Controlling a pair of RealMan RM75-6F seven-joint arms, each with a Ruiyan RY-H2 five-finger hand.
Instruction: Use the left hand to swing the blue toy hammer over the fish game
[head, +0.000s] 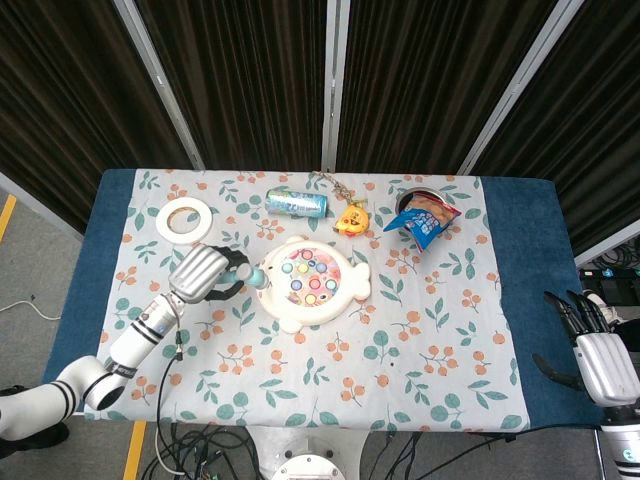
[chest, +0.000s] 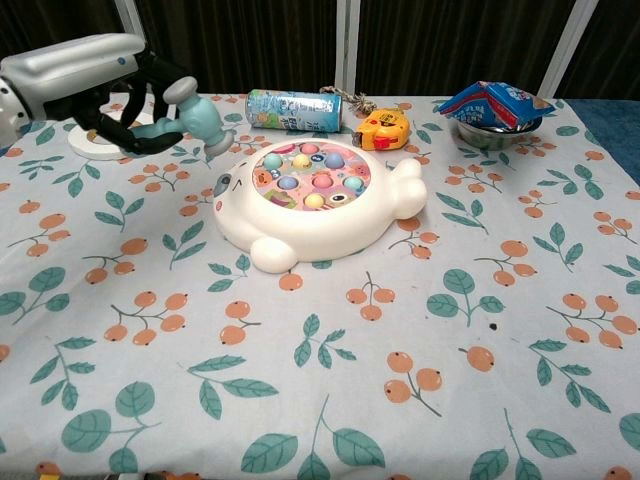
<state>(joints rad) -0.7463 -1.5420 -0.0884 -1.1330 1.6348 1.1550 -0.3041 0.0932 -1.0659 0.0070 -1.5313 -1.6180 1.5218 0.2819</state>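
My left hand (head: 199, 273) (chest: 95, 82) grips the blue toy hammer (chest: 188, 112) by its handle and holds it in the air. The hammer's grey-blue head (head: 249, 277) hangs just left of the white fish game (head: 312, 282) (chest: 313, 196), near the fish's face. The game is a round white fish with several pastel pegs on top, lying at the table's middle. My right hand (head: 597, 355) sits off the table at the far right edge of the head view, fingers apart and holding nothing.
A white tape ring (head: 184, 219) lies behind the left hand. Along the back stand a lying can (head: 296, 203) (chest: 291, 109), a yellow toy (head: 351, 219) (chest: 381, 129) and a metal bowl with a blue snack bag (head: 423, 216) (chest: 494, 105).
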